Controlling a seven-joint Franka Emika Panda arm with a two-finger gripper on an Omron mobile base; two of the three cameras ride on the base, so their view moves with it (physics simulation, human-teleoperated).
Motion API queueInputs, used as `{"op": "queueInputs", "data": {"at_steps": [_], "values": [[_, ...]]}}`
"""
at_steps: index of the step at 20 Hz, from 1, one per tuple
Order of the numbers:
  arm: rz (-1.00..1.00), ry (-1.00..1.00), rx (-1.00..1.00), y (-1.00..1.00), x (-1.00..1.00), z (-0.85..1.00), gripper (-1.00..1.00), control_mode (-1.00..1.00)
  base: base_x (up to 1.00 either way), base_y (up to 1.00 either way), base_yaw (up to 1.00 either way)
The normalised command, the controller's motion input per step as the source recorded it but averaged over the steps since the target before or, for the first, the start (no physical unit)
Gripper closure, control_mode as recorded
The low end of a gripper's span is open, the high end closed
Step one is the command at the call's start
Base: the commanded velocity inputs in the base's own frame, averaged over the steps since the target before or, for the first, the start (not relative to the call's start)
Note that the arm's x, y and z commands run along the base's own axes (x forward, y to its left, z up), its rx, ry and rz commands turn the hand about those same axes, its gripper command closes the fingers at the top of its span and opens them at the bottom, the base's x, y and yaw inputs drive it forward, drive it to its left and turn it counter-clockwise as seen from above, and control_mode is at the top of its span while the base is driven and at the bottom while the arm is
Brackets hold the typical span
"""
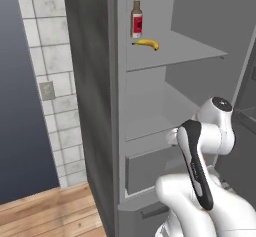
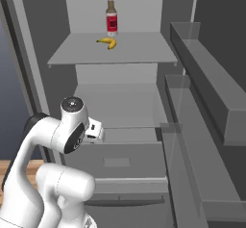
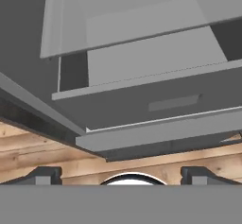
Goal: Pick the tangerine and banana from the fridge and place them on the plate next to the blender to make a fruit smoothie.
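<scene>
The tall grey fridge point(image 2: 120, 102) stands open in front of the white arm, its plain grey shelves and lower drawer point(image 2: 117, 162) bare to both base views. The small curved yellow banana point(image 2: 107, 42) lies on its side on the upper shelf point(image 2: 144, 54), near the middle of that shelf and a little toward its front edge, where a reach straight in from the open door could get at it. Just behind it, toward the back wall, stands a slim brown sauce bottle with a red label and black cap point(image 2: 111, 14), upright and close to the banana though apart from it; any approach has to come low and from the front to avoid knocking it over.

The small round orange tangerine is not something I can find on the shelves shown here, and the plate and blender lie outside these pictures.

The hand point(image 3: 120, 173) hangs low, pointed down past the front of the lower drawer point(image 3: 142, 109) toward the wooden floor point(image 3: 142, 168), well below the upper shelf. Its two dark tips sit far apart at the bottom of the hand view, fully spread with nothing between them. I judge the arm must rise well up before it can take the banana.
</scene>
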Motion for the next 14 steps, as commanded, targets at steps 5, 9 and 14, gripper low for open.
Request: {"op": "queueInputs", "data": {"at_steps": [5,9,14], "values": [[0.0,0.0,0.0,0.0,0.28,0.51,-1.0,-1.0,0.0,0.0,0.0],[-0.02,-0.02,-0.05,-0.01,0.46,1.0,-1.0,-1.0,0.0,0.0,0.0],[-0.06,-0.09,-0.09,0.0,0.33,1.0,-1.0,-1.0,0.0,0.0,0.0]]}}
